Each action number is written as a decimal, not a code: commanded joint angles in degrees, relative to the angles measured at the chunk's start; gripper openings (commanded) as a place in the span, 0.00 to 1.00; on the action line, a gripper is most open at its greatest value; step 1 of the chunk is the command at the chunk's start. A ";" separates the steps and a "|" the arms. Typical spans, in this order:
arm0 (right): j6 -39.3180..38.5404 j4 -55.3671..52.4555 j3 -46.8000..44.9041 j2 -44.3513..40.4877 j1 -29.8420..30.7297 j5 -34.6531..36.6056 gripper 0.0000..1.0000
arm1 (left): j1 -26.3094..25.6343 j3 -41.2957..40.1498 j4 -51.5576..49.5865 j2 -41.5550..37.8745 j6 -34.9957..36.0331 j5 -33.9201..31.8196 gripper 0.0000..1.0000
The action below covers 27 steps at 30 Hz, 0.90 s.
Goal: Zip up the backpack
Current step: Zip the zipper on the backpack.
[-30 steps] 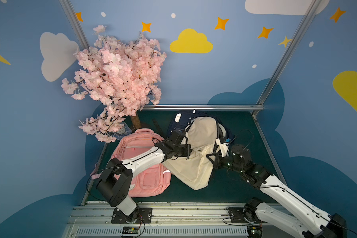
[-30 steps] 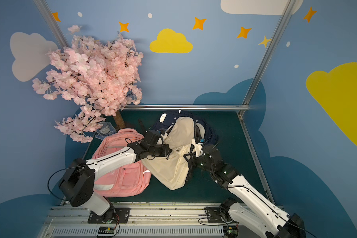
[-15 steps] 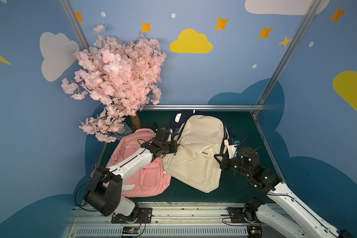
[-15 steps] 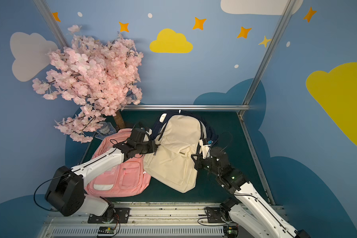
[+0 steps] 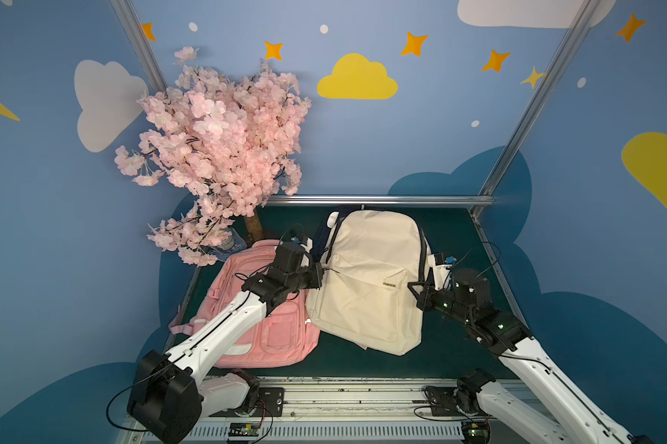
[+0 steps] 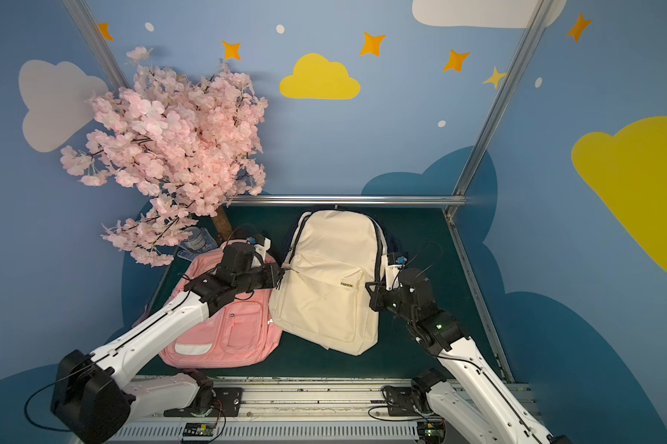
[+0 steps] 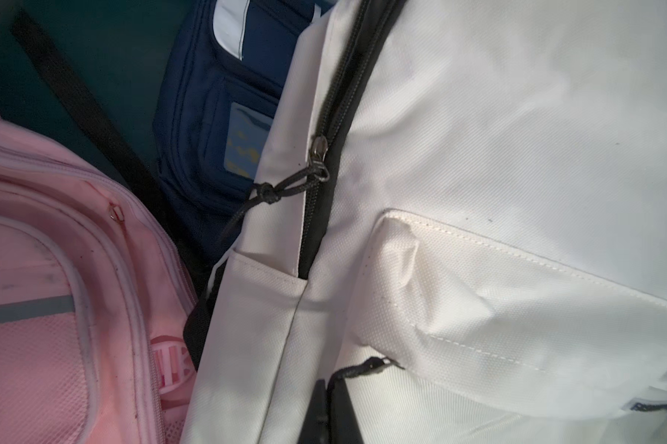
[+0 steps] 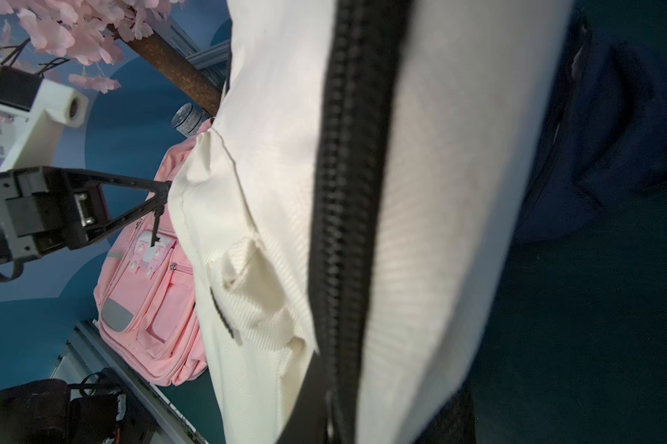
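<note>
Cream backpack (image 5: 366, 292): held up, front face up, off the green table (image 5: 451, 234). It is just to the right of the pink backpack (image 5: 282, 338), and its near corner is close to the pink backpack's side.
Main zip (image 8: 347, 192): black, running round the cream backpack's edge. On the side away from the pink backpack the teeth look meshed in the right wrist view.
Slider (image 7: 318, 148): on the zip's run that faces the pink backpack, a little above the zip's lower end. A knotted pull cord (image 7: 270, 192) hangs from it, untouched.
Left gripper (image 5: 320, 273): over the pink backpack's right edge, tips at the cream backpack's side. The jaws are pressed together on a thin black cord (image 7: 366, 368). That cord runs to the cream backpack's front pocket.
Right gripper (image 5: 412, 286): on the far side of the cream backpack from the pink backpack, tips at that edge near the FASHION label (image 5: 389, 285). The fingers are drawn together, but whether they pinch fabric cannot be told.
Navy bag (image 7: 216, 127): behind the pink backpack's far right corner, partly under the cream backpack.
Blossom tree (image 5: 216, 153): its trunk stands just behind the pink backpack's far end.
</note>
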 commanded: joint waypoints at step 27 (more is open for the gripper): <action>3.42 1.96 2.81 28.42 -9.13 -3.28 0.18 | -0.84 -18.54 -1.48 -6.76 -9.05 -4.80 0.09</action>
